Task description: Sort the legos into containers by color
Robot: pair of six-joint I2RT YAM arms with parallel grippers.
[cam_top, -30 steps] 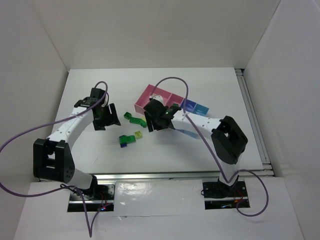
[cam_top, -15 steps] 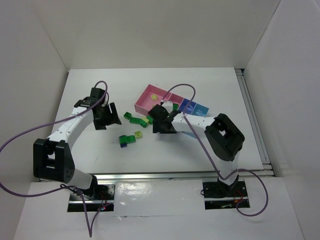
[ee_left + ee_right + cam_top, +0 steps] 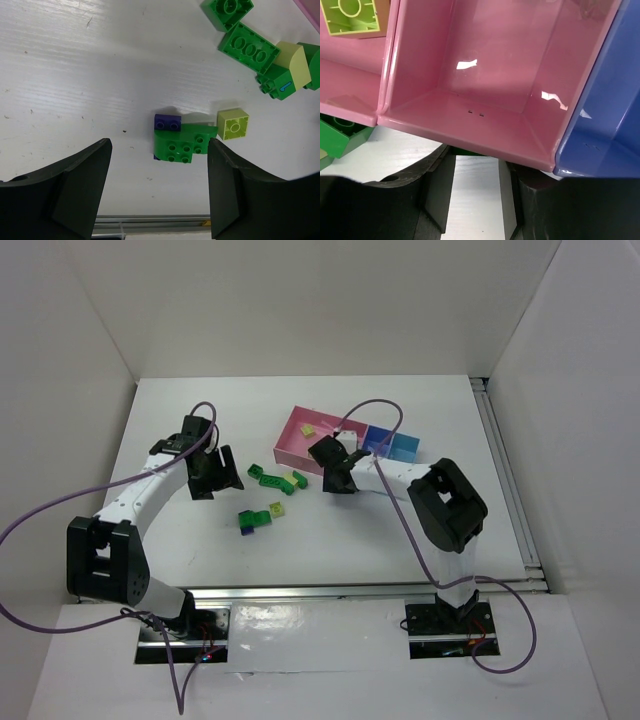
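The containers are a joined row: pink (image 3: 300, 445), blue (image 3: 378, 443) and light blue (image 3: 404, 447). A lime lego (image 3: 351, 15) lies in the left pink compartment. My right gripper (image 3: 345, 462) is at the near rim of the empty pink compartment (image 3: 485, 75). Its jaws are narrowed, the tips are hidden under the rim, and a sliver of dark green lego (image 3: 465, 151) shows between them. My left gripper (image 3: 159, 200) is open over a green lego (image 3: 185, 145) that sits on a blue one (image 3: 167, 122). A lime lego (image 3: 233, 124) lies beside them.
More loose legos lie left of the bins: dark green ones (image 3: 265, 477) and a pale yellow one (image 3: 298, 478). A green brick (image 3: 340, 135) touches the pink bin's near wall. A metal rail (image 3: 505, 470) edges the table on the right. White walls enclose the workspace.
My right gripper has moved right and away from the loose bricks to the near rim of the pink bin. My left gripper has stayed where it was, open.
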